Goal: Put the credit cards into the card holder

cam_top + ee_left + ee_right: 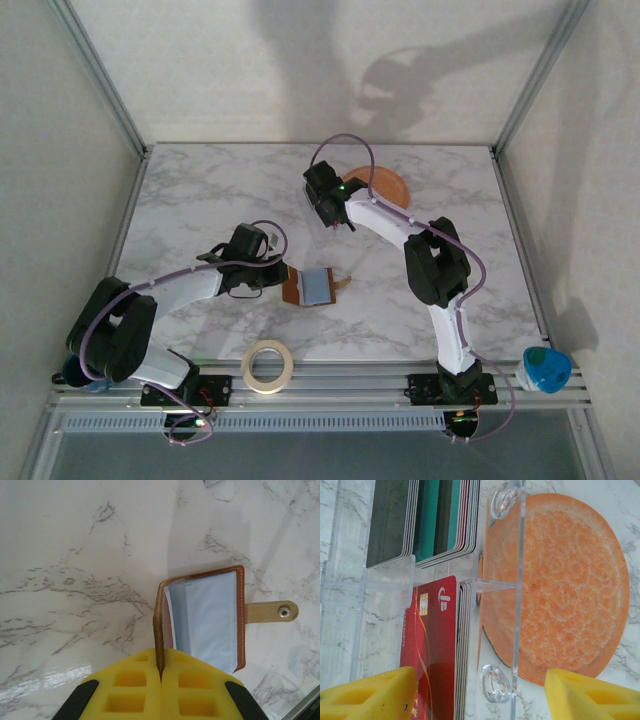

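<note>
Left wrist view: we see the left gripper [161, 674] closed tight on the raised cover of the card holder [210, 622], with the brown flap standing on edge between the yellow fingers [150, 695]. The other half lies flat on the marble table [75, 555] with its pale blue-grey inside facing up, and the strap tab [272, 611] sticks out to the side. From the top external camera we find the card holder lying open near the table's middle, between the two arms. In the right wrist view the right gripper [480, 692] has its jaws wide apart and grips nothing. It hangs above the credit cards [440, 520], which are stacked in a clear rack [520, 555] with a red card [432, 640] nearest, just beside the orange plate [565, 595].
</note>
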Controlling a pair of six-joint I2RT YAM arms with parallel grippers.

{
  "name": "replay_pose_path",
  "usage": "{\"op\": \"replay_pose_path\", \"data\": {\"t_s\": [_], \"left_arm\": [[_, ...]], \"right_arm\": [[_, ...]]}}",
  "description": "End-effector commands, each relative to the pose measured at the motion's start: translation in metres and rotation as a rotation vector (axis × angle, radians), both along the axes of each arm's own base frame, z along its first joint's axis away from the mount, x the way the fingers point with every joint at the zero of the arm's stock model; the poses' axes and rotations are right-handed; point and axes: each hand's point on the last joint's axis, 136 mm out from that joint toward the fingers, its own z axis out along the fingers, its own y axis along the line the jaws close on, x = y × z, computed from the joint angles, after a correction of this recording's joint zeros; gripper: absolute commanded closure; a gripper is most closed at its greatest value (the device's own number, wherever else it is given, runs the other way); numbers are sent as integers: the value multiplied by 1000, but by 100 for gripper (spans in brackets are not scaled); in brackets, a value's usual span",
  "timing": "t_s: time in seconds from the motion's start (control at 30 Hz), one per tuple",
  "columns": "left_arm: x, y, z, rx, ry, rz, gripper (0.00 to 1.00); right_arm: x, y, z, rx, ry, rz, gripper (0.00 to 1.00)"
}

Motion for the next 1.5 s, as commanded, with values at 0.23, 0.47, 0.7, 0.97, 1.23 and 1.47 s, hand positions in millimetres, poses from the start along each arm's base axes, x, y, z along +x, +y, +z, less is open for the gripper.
{"op": "replay_pose_path", "data": {"t_s": [0.23,0.47,0.7,0.97,1.23,1.47], "left_arm": [[-3,4,-1,2,0,4,100],[-2,1,-5,-1,13,-1,100],[-3,0,-7,-3,20,-10,100],[-4,0,-10,1,24,-16,100],[-5,1,-11,8,21,-19,100],[-4,1,-8,13,19,-24,100]], "right_arm": [[2,0,23,-48,-77,3,46],[1,3,24,-44,-77,9,54],[1,5,25,-43,-73,11,65],[0,8,23,-51,-54,11,72],[-6,7,23,-39,-29,8,67],[-21,8,5,-37,71,27,51]]}}
